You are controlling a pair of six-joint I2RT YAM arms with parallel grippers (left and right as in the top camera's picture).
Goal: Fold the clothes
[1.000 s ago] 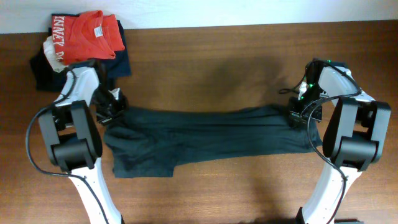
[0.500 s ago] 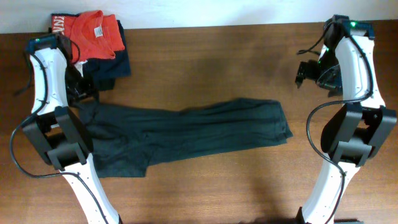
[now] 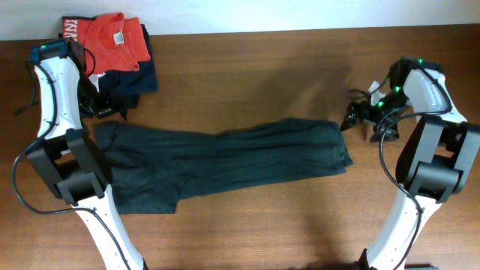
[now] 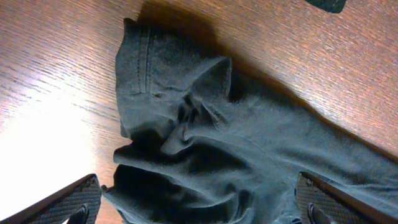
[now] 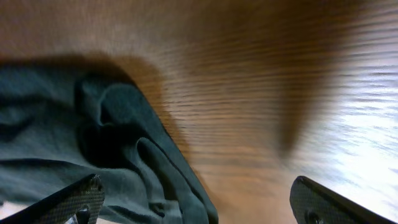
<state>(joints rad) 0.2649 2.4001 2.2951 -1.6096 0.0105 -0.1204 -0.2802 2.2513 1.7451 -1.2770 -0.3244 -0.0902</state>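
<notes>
The clothes (image 3: 225,161), a dark T-shirt folded into a long band, lie flat across the middle of the wooden table (image 3: 247,67); no lettering shows. My left gripper (image 3: 106,111) hovers open just past the band's left end. In the left wrist view its fingertips (image 4: 68,202) stand wide apart over the crumpled hem (image 4: 180,124), holding nothing. My right gripper (image 3: 354,118) is open beside the band's upper right corner. The right wrist view shows that rumpled corner (image 5: 124,143) under the left finger (image 5: 68,202) and bare wood under the other.
A red-orange shirt (image 3: 109,41) with white lettering lies on folded dark navy garments (image 3: 139,79) at the back left corner, close behind my left arm. The table's back edge meets a white wall (image 3: 262,15).
Both grippers have opened and let go of the shirt's ends. The shirt slid left, then settled. The right arm lifted away and has come back down beside the right end.
</notes>
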